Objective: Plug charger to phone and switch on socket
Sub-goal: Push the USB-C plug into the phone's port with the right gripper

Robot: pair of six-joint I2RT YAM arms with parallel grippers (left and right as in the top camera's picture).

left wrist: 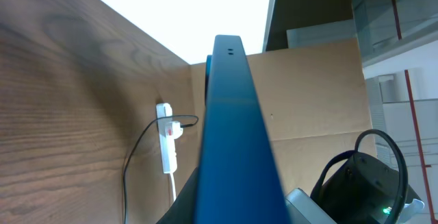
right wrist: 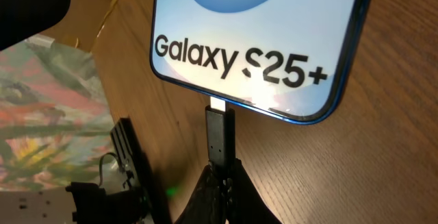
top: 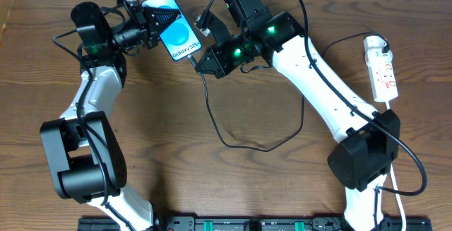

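The phone (top: 176, 30), blue screen reading "Galaxy S25+", is held tilted above the table's far middle by my left gripper (top: 150, 26), which is shut on its edge; the left wrist view shows its blue side (left wrist: 233, 135). My right gripper (right wrist: 222, 172) is shut on the charger's connector (right wrist: 220, 135), whose silver tip touches the phone's bottom edge (right wrist: 274, 46). The black cable (top: 219, 128) loops over the table. The white socket (top: 381, 68) lies at the right edge with the charger's plug (top: 372, 45) in it; it also shows in the left wrist view (left wrist: 166, 138).
The socket's thick white cord (top: 395, 188) runs along the right arm's base. Cardboard (left wrist: 308, 101) stands beyond the table's right side. A black rail (top: 247, 224) runs along the front edge.
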